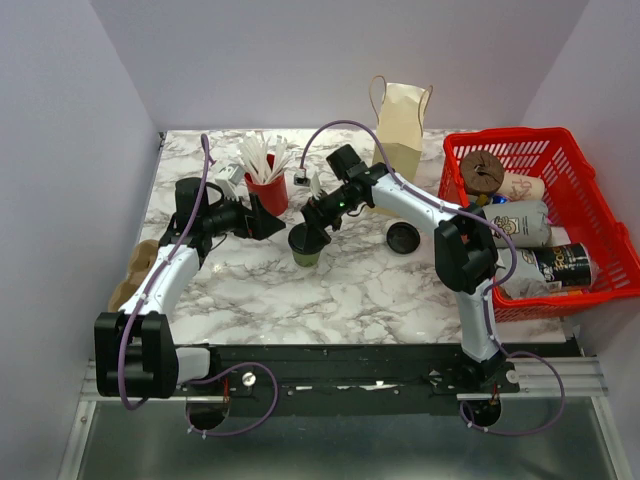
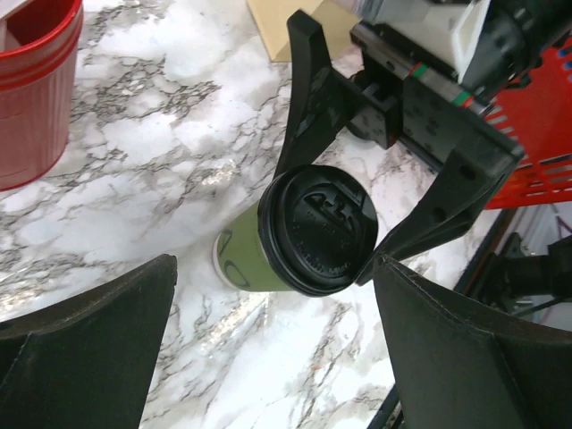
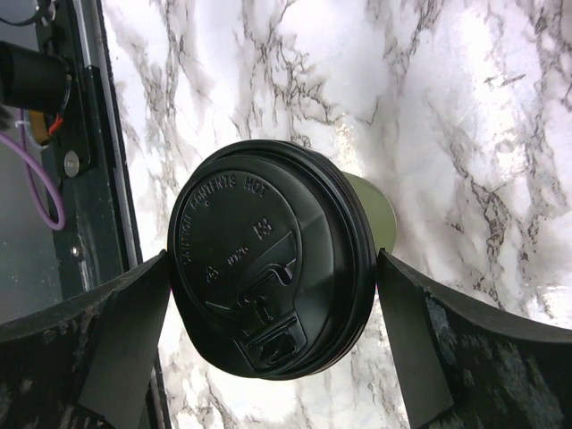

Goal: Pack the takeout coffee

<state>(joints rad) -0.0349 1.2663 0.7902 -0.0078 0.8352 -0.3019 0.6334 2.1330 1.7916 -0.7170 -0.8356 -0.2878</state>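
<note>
On veined marble, olive cup, round lid

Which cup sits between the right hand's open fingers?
The green cup with the black lid, standing mid-table. The red cup holds white sticks; the other cups lie in the red basket.

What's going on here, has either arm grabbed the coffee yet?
Not yet. The right gripper is over the coffee cup, jaws wide on either side of its black lid, not visibly clamped. The cup stands upright on the table. The left gripper is open and empty, pointing at the cup from the side. The paper bag stands at the back, away from the cup.
</note>
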